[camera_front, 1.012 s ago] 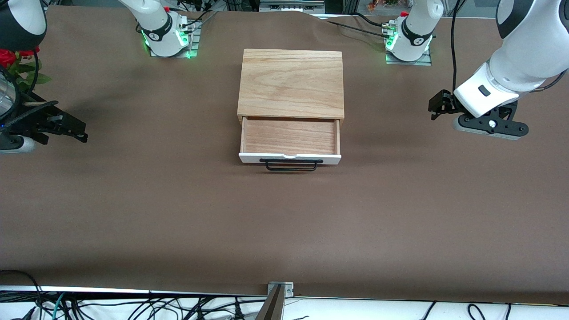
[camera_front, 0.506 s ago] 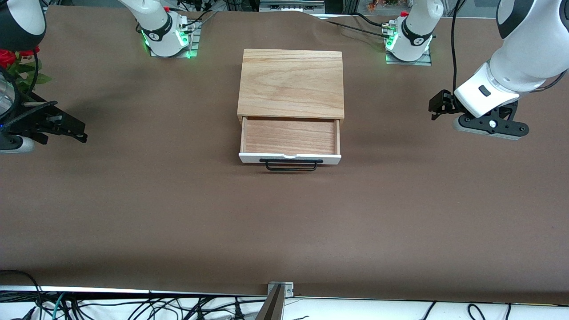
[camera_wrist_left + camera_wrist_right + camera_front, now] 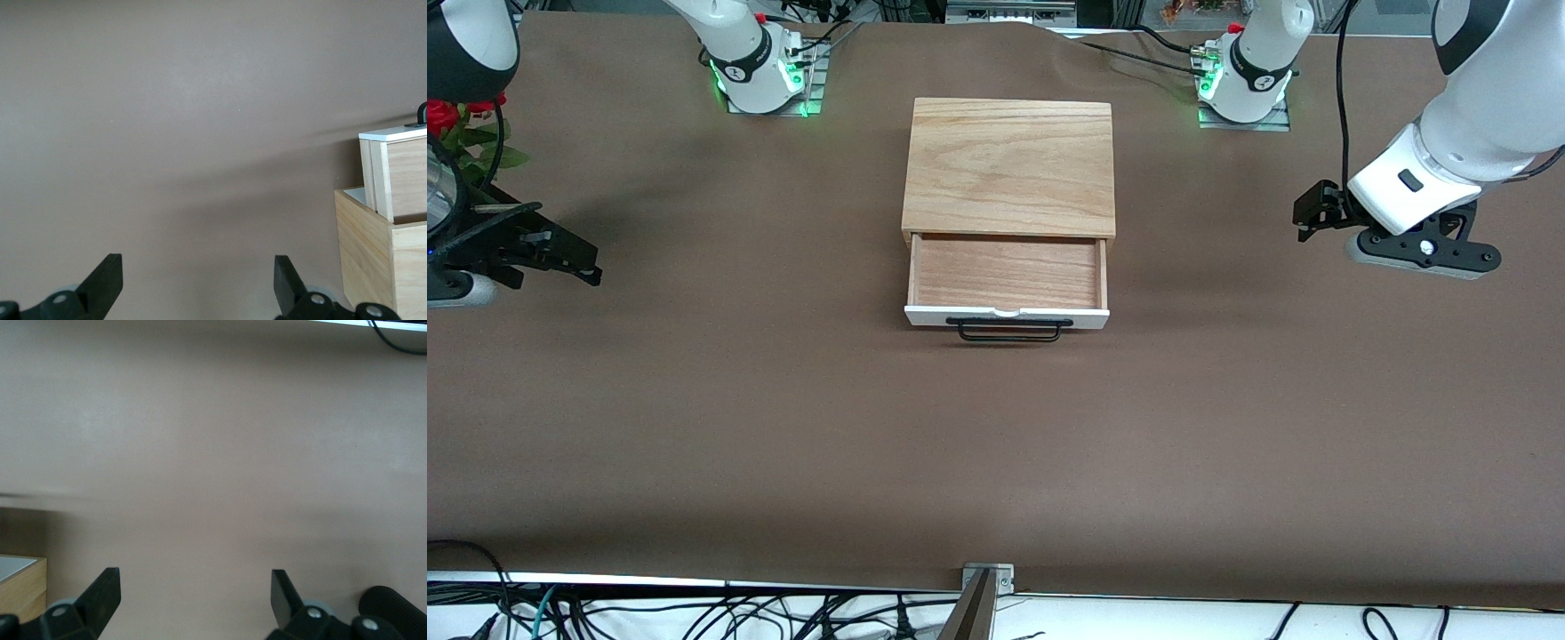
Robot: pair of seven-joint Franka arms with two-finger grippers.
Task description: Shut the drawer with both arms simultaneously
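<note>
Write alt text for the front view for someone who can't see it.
A small wooden box sits mid-table with its drawer pulled open toward the camera, empty. The left gripper and right gripper, both open, hover over bare brown table at their own ends, well clear of the drawer.

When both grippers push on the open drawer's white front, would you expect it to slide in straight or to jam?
The drawer looks like stiff wood, so it probably will not flex. It sits square in the box, so even pushes likely slide it straight; uneven ones might skew it. The box looks light and may shift.
</note>
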